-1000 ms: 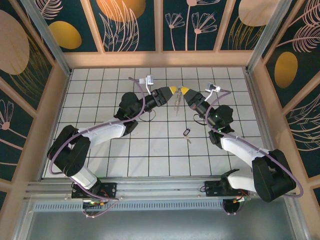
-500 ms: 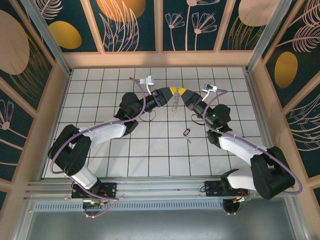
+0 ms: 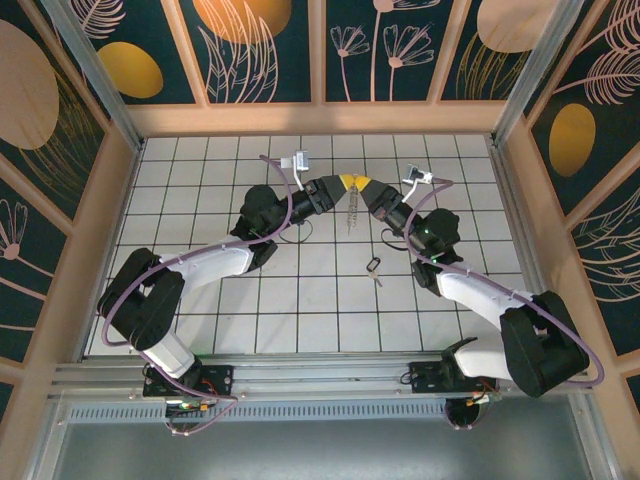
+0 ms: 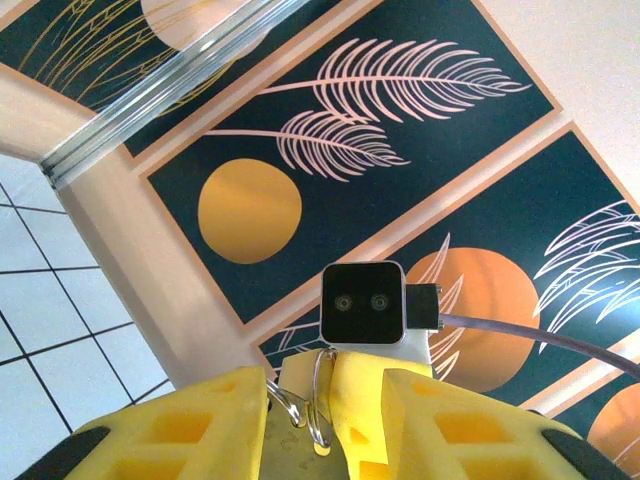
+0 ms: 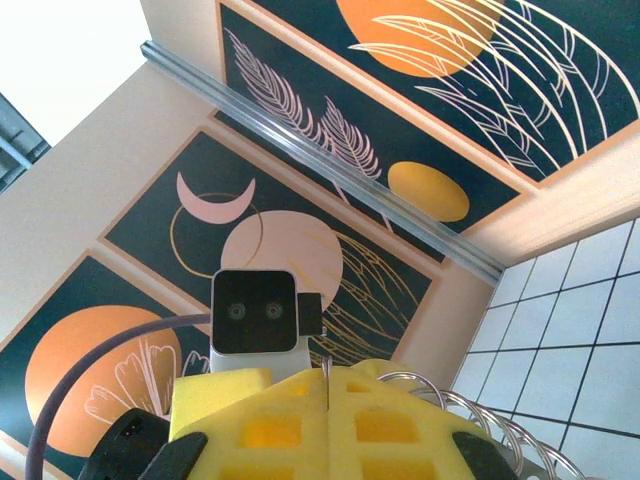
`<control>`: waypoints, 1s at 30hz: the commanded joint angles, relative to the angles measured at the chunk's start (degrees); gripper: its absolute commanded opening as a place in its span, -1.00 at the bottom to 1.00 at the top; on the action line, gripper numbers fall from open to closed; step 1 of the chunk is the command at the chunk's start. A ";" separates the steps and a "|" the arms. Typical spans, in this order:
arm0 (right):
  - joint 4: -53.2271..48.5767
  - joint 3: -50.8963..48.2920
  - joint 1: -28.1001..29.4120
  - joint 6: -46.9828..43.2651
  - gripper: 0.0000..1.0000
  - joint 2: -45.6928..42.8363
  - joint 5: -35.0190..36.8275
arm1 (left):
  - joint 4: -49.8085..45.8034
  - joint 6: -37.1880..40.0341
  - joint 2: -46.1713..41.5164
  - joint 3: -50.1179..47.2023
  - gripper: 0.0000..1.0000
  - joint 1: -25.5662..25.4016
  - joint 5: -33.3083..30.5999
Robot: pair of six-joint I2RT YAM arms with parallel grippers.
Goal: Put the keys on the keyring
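The right gripper (image 3: 366, 187) pinches the keyring (image 3: 352, 208) up above the table (image 3: 200, 180), the left gripper (image 3: 345, 183) has its fingers around it, though I cannot tell if it grips, and the key (image 3: 373, 266) lies on the tiles nearby.

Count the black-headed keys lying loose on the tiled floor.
1. The key lies on the tiles beside the right arm, nearer the bases than the raised keyring. Keys already on that ring may be hidden.
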 commanded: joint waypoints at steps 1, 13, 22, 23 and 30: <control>3.97 2.14 0.60 -0.60 -1.00 0.26 -0.48 | 2.91 0.02 0.73 1.05 -0.30 -0.44 0.73; 3.62 2.01 0.89 -0.92 -1.00 0.17 -0.61 | 3.40 0.23 0.96 1.00 -0.65 -0.44 0.55; 1.24 1.57 0.91 -2.12 -1.00 -1.61 -0.62 | 5.47 0.61 2.29 1.03 -1.00 -0.42 2.03; 0.84 1.65 0.77 -2.40 -1.00 -1.86 -0.53 | 5.74 0.79 2.44 1.03 -1.00 -0.43 2.31; -2.22 0.47 -3.17 -2.63 -0.13 -6.30 -0.55 | 7.78 2.90 2.07 0.30 -1.00 -0.44 3.21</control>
